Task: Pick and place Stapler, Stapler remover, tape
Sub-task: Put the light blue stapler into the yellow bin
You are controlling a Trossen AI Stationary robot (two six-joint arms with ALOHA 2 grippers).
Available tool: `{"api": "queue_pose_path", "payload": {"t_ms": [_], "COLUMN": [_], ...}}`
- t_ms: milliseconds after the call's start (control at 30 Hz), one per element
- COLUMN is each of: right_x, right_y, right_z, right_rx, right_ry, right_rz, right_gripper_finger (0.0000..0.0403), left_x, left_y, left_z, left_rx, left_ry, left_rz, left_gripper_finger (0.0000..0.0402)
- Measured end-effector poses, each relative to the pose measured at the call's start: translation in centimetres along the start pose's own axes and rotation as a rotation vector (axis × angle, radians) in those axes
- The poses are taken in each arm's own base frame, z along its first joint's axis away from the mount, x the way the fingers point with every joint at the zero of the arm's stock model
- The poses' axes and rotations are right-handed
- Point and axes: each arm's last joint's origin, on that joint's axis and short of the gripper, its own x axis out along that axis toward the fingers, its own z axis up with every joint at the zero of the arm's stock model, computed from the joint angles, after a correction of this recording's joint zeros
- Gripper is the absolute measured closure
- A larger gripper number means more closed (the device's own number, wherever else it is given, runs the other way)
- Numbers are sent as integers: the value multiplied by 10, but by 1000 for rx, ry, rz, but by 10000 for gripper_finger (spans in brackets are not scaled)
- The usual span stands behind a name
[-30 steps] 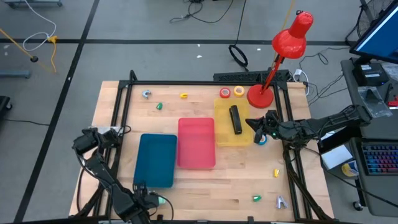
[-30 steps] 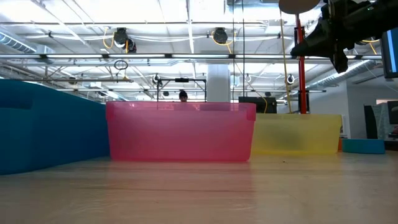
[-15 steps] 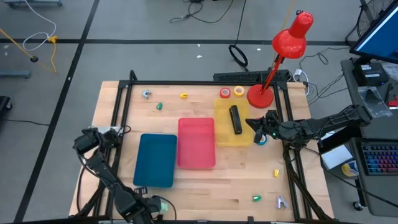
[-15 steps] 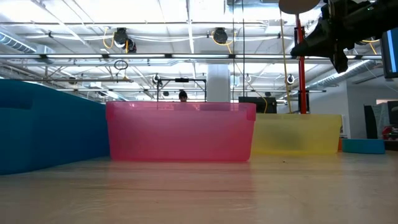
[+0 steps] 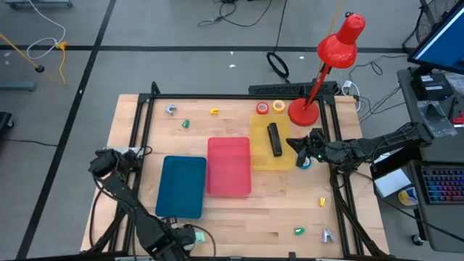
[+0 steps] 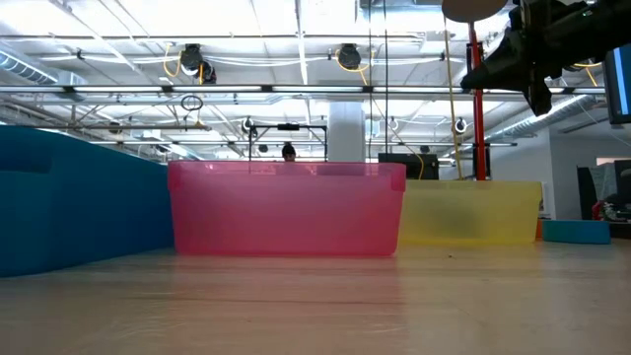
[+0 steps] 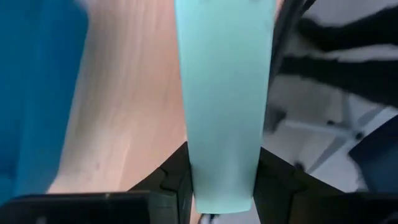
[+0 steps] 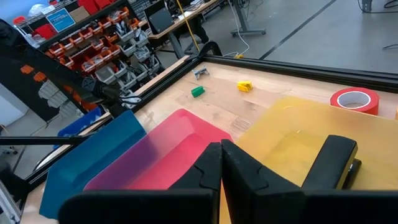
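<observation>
Three trays lie side by side mid-table: a blue tray (image 5: pixel 183 186), a pink tray (image 5: pixel 229 167) touching its side, and a yellow tray (image 5: pixel 272 142) at the pink one's far corner. A black stapler (image 5: pixel 274 138) lies inside the yellow tray. The red tape (image 5: pixel 262 109) and the yellow tape (image 5: pixel 278 106) rest near the far edge, just beside the red lamp base (image 5: pixel 303 112); a blue tape (image 5: pixel 305 162) sits right under the right gripper. Open wood runs along the near edge, in front of the trays.

At the near edge, beside the blue tray's corner, the left gripper (image 5: pixel 190 237) has its fingers clamped on a pale green object (image 7: pixel 224 99); what it is cannot be told. The right gripper (image 5: pixel 297 144) hovers over the yellow tray's right rim, fingers pressed together and empty. Small green and yellow pieces are scattered along the far strip and the near right corner.
</observation>
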Motion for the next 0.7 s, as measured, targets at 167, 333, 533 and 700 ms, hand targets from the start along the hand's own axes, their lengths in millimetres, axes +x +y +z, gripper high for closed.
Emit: {"api": "queue_pose_path", "payload": {"t_ms": [167, 333, 533, 700], "right_x": [0, 0, 1, 9], "right_y": [0, 5, 20, 35], "right_z": [0, 1, 7, 6], "right_rx": [4, 22, -28, -173], "right_ry": [3, 51, 59, 20], "right_rz": [6, 117, 361, 529], "right_gripper_finger": [399, 399, 399, 399], "left_x": [-27, -47, -63, -73], "left_y": [0, 12, 34, 54], "left_z": [27, 55, 89, 117], "left_rx": [9, 35, 133, 209], "left_ry": [-121, -197, -230, -238], "left_rz": [7, 64, 131, 157], "left_gripper_finger": [280, 280, 280, 280]}}
